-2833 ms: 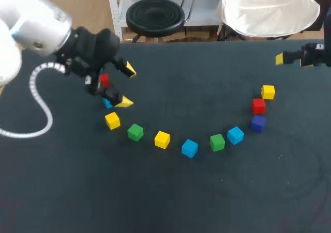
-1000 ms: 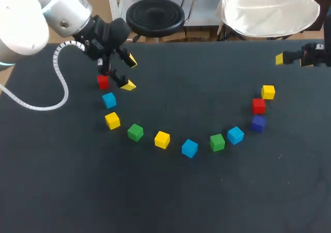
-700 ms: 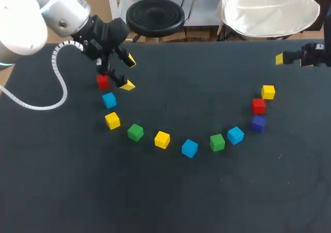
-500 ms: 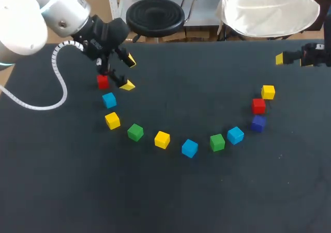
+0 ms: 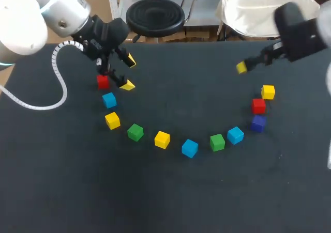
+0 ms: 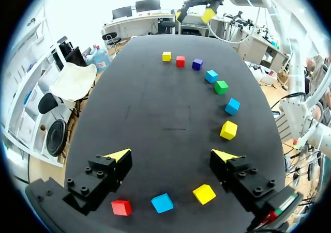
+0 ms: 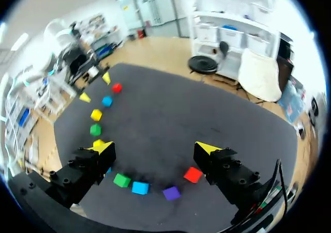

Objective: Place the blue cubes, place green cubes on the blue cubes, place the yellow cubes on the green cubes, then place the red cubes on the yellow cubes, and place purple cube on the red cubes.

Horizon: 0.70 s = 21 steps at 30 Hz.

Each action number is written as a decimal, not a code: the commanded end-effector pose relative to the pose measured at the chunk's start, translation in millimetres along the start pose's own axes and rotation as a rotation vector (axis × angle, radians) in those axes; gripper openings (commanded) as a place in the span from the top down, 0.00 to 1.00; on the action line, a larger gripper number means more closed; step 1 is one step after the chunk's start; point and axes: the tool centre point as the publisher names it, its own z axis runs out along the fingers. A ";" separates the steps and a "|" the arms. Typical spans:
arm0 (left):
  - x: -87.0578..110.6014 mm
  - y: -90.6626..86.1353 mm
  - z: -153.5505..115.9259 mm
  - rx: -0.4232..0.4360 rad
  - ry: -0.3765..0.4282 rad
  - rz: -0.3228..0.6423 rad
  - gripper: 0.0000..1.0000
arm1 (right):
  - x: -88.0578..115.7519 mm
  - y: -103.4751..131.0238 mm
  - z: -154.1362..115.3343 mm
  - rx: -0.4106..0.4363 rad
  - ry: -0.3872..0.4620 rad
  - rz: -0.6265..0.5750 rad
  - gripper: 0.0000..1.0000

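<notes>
While your left pincer [image 5: 128,74] hangs released: red cube [image 5: 103,81] just beside one finger.
Right pincer [image 7: 155,148]: released, purple cube [image 7: 171,193] under it.

The left arm [image 5: 31,16] is a fat, rounded shell in white and silver that narrows to a black wrist. A white coiled cable [image 5: 54,63] loops off it. The left gripper [image 6: 170,155] has two blocky black fingers [image 6: 101,177] dotted with round screw heads [image 6: 89,169], each ending in a bright yellow wedge. The right arm [image 5: 297,34] is dark at its wrist end, and the right gripper [image 7: 154,148] looks the same: black, screwed, yellow-tipped.
</notes>
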 end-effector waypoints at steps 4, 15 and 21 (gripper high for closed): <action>0.3 -0.5 -0.3 -0.001 0.000 0.001 0.00 | -0.8 6.0 22.0 -0.386 0.351 -0.381 0.00; 0.3 -0.5 -0.3 -0.001 0.000 0.001 0.00 | -0.8 6.0 22.0 -0.386 0.351 -0.381 0.00; 0.3 -0.5 -0.3 -0.001 0.000 0.001 0.00 | 5.2 16.1 27.1 -0.386 0.330 -0.400 0.00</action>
